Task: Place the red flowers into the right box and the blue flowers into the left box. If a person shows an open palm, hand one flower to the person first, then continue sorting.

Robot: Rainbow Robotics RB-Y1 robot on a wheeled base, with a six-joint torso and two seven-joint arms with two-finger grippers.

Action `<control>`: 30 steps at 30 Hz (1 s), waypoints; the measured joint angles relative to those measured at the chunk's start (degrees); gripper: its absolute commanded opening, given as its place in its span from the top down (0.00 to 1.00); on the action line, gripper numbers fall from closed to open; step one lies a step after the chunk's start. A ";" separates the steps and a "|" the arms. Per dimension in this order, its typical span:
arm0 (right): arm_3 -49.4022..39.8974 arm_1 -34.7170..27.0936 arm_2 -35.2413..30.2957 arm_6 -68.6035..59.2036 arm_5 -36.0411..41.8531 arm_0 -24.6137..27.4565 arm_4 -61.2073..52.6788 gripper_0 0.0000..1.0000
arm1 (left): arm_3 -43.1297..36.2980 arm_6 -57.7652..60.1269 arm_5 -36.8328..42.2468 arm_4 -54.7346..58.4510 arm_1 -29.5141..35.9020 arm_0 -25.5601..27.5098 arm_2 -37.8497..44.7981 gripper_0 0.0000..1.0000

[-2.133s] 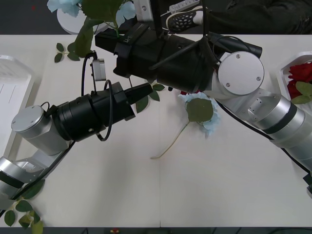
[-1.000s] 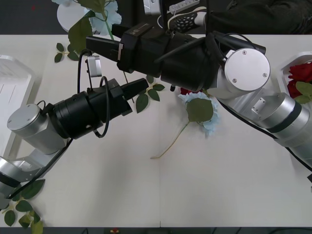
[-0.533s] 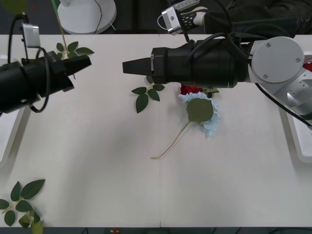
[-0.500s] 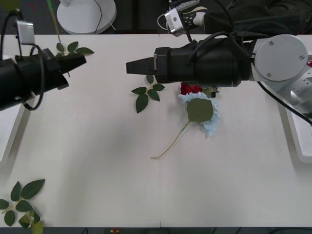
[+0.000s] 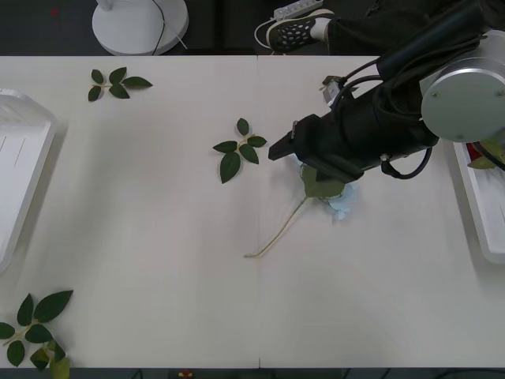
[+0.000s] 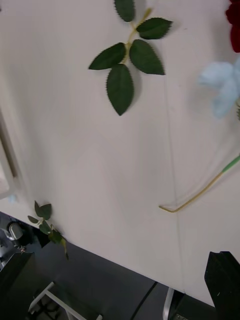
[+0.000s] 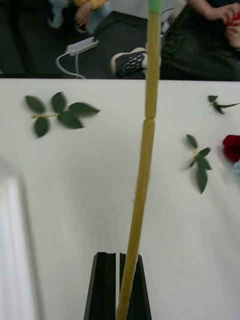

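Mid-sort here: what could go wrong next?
The long flower stem stands far out of the shut left gripper, so it could swing or slip. The right gripper hangs near the blue flower, which lies right beside a red rose; a grasp there may catch both.

We see a white table (image 5: 158, 260) before a dark floor (image 5: 47, 28). There stand a round white base (image 5: 140, 24), perhaps a fan's, and a power strip (image 5: 298, 11).

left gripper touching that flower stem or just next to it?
Touching. In the left wrist view the left gripper has its black fingers nearly closed, with the yellow-green stem pinched at their tips and rising straight up from them.
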 measured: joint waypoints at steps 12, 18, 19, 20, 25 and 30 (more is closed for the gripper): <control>-0.38 2.56 0.96 -14.40 12.31 -0.02 15.21 0.02 | 12.32 0.00 1.05 -7.82 3.93 5.70 3.53 1.00; 0.23 5.33 7.79 -17.99 12.47 -0.07 24.41 0.02 | 13.45 0.00 0.38 -13.38 3.94 5.88 3.53 1.00; 0.76 5.82 8.79 -17.99 12.47 -0.07 25.29 0.02 | 13.48 0.00 -0.05 -13.86 3.94 6.01 3.53 1.00; 1.44 6.43 9.67 -17.99 12.47 -0.07 26.18 0.02 | 13.48 0.00 -0.62 -14.15 3.94 6.22 3.53 1.00; 6.09 10.40 10.93 -17.99 12.47 -0.07 29.40 0.02 | 13.48 0.00 -2.77 -14.34 3.94 7.33 3.53 0.75; 10.20 13.92 11.02 -17.99 12.05 -0.07 32.42 0.02 | 13.49 0.00 -3.51 -14.83 3.94 7.42 3.53 0.29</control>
